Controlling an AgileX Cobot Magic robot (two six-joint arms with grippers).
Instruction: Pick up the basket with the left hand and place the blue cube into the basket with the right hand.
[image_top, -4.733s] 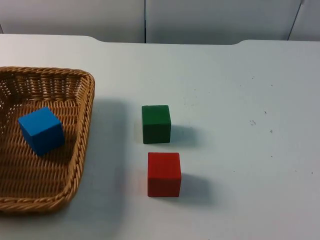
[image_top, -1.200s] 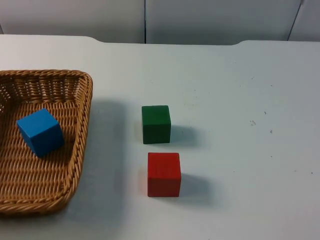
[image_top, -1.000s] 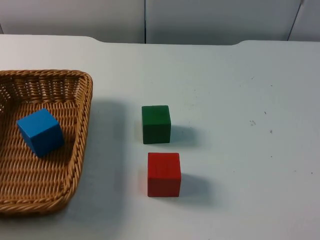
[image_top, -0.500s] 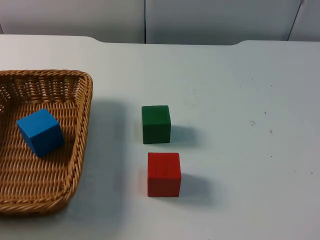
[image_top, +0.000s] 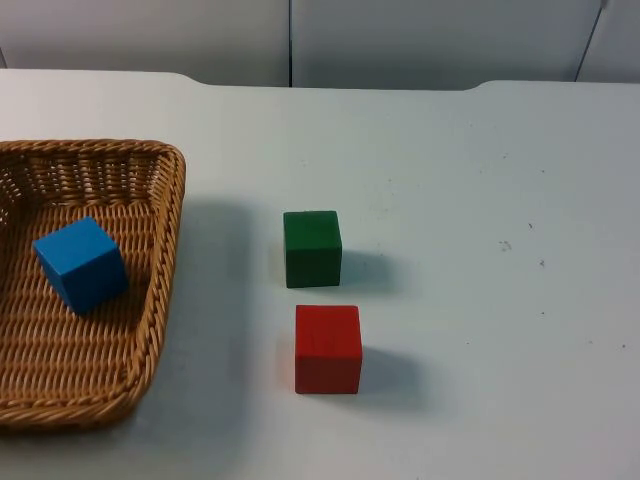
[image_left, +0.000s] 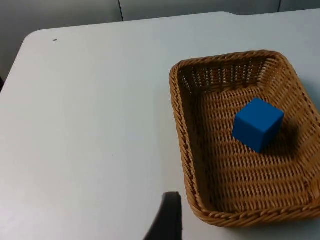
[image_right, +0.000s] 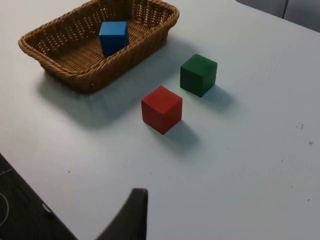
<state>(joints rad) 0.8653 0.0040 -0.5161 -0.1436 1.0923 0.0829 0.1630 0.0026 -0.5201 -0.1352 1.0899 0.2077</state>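
Grippers out of top view; basket (image_top: 160, 260) with blue cube (image_top: 80, 262) unmoved.

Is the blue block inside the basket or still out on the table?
Inside. The blue cube sits on the woven floor of the basket, its walls around it.

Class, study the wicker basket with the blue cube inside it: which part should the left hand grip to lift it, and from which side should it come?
Grip the basket by its long rim nearest the left hand, coming down from above. The wall there is thin and upright, so fingers can straddle it, and the blue cube sits well clear of it.
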